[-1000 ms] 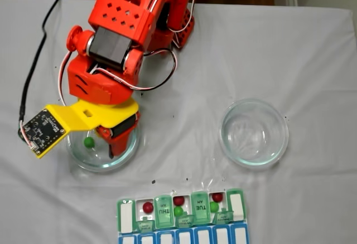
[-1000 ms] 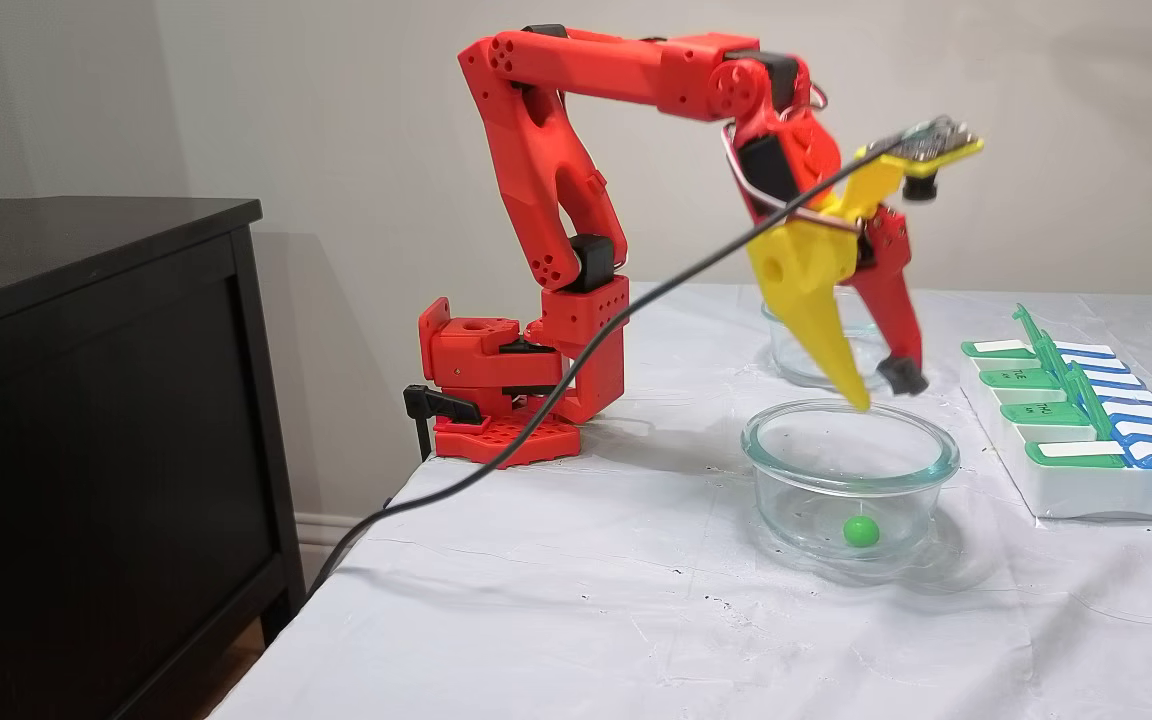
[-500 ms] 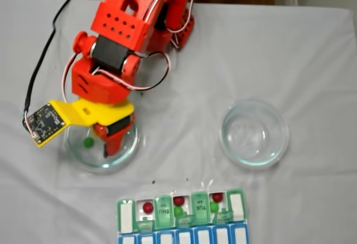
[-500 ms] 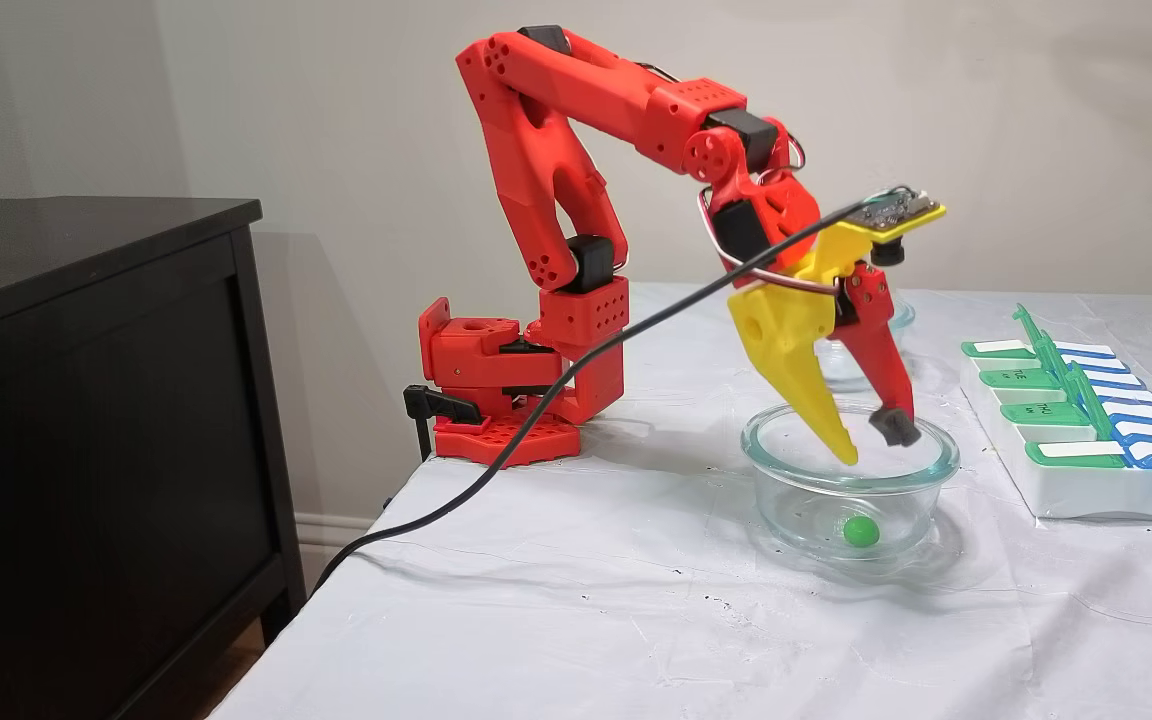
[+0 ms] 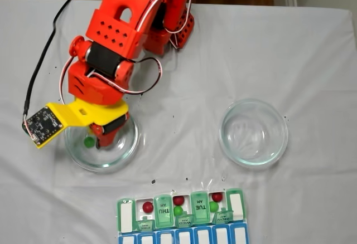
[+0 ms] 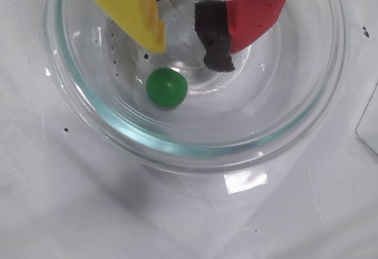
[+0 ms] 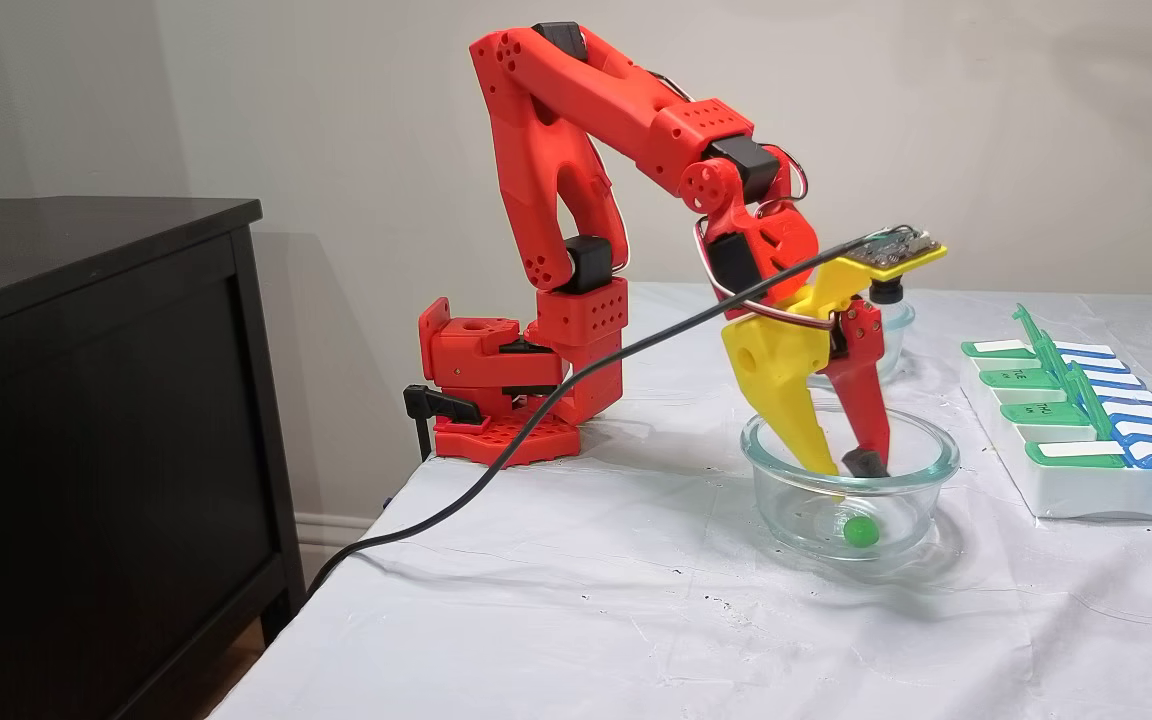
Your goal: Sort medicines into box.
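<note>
— Glass first: we see the end effector (image 6: 188, 52) lowered inside the near glass dish (image 6: 307, 117), its yellow and red fingers parted, gripping nothing.

— We agree; in the wrist view the green ball (image 6: 166, 87) lies on the dish floor at about 7 o'clock from the gap between the tips, clear of both.

— And the pill organiser (image 5: 237, 202)?

— In a fixed view we find it on the desk (image 5: 312, 54) at 4 o'clock from that dish, three red and two green balls in its open compartments. A second glass dish (image 5: 254, 133) stands well apart.
</note>
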Robot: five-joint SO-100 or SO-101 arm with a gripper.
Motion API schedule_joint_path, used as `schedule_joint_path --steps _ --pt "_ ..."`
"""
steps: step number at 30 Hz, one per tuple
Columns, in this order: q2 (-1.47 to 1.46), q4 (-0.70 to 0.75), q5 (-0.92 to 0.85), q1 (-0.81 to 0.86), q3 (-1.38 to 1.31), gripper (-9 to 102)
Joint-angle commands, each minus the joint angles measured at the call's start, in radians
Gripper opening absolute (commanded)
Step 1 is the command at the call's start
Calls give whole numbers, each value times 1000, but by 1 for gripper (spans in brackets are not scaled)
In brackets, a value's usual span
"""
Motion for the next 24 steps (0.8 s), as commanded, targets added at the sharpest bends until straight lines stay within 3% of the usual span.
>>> schedule_joint_path --steps 1,24 --pt "32 -12 -29 14 -20 12" --pt "-141 -221 -91 34 3 17"
